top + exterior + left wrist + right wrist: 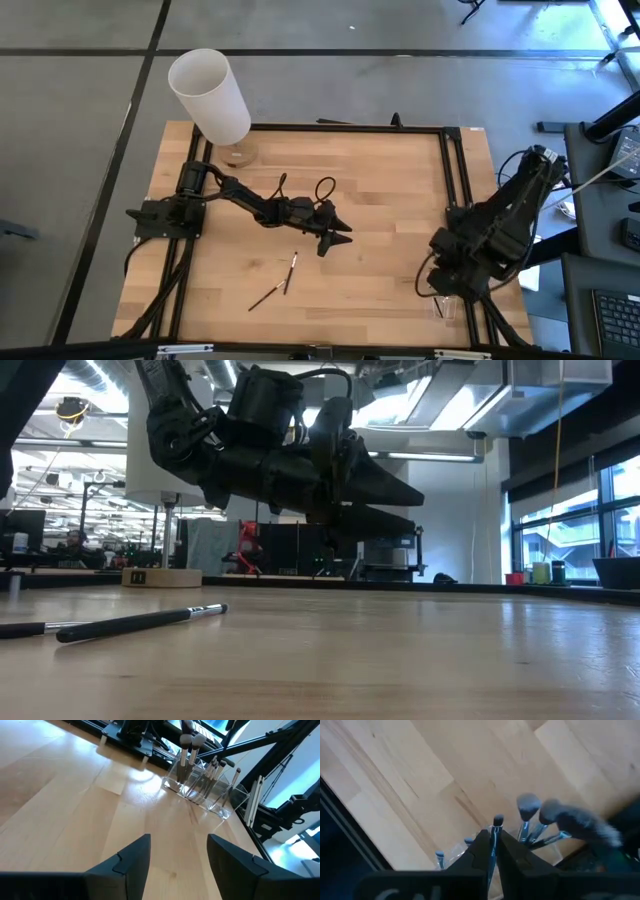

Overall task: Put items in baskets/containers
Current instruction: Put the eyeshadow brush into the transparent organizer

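Two black-handled brushes [290, 272] [266, 296] lie flat on the wooden table, near its middle; the low view shows them as brushes [140, 622] [30, 628]. My left gripper [338, 238] [177, 850] hovers open above the table, just right of them and clear of the wood, as the left gripper [405, 503] in the low view. The clear holder [447, 306] [205, 787] stands at the table's near right corner with several brushes upright in it, heads up. My right gripper [492, 842] is over the holder [455, 852], shut on a brush. My right gripper pinches a thin brush by its silvery shaft [492, 851] between the two fingers, coming from above and pointing down over the holder. The brush runs along the fingers, and its dark tip [497, 820] shows just past them. Whether its far end rests in the holder, I cannot tell.
A white cylindrical lamp [210, 92] on a wooden base [238, 155] stands at the far left of the table. Black frame rails [455, 170] run along the table's edges. Bare wood [390, 190] lies between my two arms.
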You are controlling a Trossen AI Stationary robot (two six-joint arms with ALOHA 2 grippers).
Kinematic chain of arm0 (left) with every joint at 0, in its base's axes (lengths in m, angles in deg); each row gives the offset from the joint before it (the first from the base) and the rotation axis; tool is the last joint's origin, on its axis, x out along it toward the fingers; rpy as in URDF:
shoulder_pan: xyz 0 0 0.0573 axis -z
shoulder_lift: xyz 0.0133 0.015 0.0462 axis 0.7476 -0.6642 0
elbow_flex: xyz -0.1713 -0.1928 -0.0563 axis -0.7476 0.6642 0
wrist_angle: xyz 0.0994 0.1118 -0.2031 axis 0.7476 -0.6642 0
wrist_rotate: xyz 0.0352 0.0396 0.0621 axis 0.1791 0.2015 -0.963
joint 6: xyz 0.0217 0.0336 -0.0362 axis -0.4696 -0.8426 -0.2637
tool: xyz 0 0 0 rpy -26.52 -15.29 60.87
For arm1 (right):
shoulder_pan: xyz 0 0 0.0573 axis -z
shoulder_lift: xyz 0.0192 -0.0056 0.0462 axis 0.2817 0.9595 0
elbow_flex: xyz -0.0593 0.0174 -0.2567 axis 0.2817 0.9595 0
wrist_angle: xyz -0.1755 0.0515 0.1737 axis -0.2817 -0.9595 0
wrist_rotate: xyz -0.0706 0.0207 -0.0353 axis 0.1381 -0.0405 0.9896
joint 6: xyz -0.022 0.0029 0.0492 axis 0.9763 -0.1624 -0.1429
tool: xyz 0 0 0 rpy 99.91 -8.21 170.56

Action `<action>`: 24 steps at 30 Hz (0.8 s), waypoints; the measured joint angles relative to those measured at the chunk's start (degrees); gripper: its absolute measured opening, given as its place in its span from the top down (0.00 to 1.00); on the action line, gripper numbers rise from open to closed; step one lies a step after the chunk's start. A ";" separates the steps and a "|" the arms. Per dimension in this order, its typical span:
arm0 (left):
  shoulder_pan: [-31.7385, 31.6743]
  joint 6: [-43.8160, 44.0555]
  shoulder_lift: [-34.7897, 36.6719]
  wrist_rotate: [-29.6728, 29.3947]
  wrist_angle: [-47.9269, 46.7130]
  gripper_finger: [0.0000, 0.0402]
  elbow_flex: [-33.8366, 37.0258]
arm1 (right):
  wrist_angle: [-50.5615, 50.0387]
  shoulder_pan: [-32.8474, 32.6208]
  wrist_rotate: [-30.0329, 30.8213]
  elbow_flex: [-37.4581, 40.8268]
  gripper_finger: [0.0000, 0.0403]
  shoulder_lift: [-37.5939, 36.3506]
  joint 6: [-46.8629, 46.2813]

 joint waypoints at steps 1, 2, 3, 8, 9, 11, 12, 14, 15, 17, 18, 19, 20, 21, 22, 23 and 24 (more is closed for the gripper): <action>0.00 0.06 0.00 -0.02 0.00 0.53 -0.02 | 0.70 -0.83 0.44 0.65 0.95 0.20 -0.36; 0.00 0.12 0.00 0.00 -0.04 0.53 -0.02 | 1.57 -1.53 0.71 1.26 0.95 0.44 -0.54; 0.00 0.17 0.00 -0.01 -0.06 0.53 -0.01 | 2.76 -2.23 0.87 1.94 0.95 0.74 -0.59; 0.00 0.17 0.00 0.50 -0.15 0.53 0.00 | 7.13 -4.94 0.88 3.83 0.95 3.50 -2.26; 0.01 0.17 0.00 0.50 -0.15 0.53 0.00 | 7.07 -5.32 0.80 3.86 0.95 4.16 -2.53; 0.00 0.13 0.00 0.52 -0.18 0.53 0.00 | 6.97 -5.98 0.61 3.89 0.95 5.04 -3.00; 0.00 0.13 0.00 0.52 -0.24 0.53 -0.02 | 6.96 -6.18 0.37 3.89 0.95 5.23 -3.19; 0.00 0.13 0.00 0.52 -0.52 0.53 -0.02 | 6.98 -6.31 0.39 3.89 0.95 5.27 -3.34; 0.00 0.12 0.00 0.52 -0.58 0.53 0.00 | 6.90 -6.31 0.38 3.78 0.95 5.27 -3.47; 0.00 0.13 0.00 0.55 -0.57 0.53 0.00 | 6.21 -6.29 0.71 2.75 0.95 5.27 -3.42; 0.00 0.13 0.00 0.55 -0.57 0.53 0.00 | 5.93 -6.29 1.29 2.01 0.95 5.27 -3.31; 0.00 0.13 0.00 0.55 -0.59 0.53 0.00 | 5.61 -6.29 2.24 1.19 0.95 5.27 -3.14; 0.00 0.12 0.00 0.55 -0.59 0.53 0.00 | 5.11 -6.31 3.29 0.15 0.95 5.27 -2.80; 0.00 0.13 0.00 0.55 -0.59 0.53 0.00 | 4.74 -6.31 4.28 -0.97 0.95 5.27 -2.25; 0.00 0.13 0.00 0.57 -0.59 0.53 0.00 | 4.68 -6.35 5.48 -2.15 0.95 5.27 -1.42; 0.00 0.11 0.00 0.61 -0.59 0.53 0.00 | 5.09 -6.53 6.65 -3.25 0.95 5.25 -0.64; 0.00 0.11 0.00 0.63 -0.59 0.53 0.00 | 5.54 -6.73 7.69 -4.24 0.95 5.25 0.10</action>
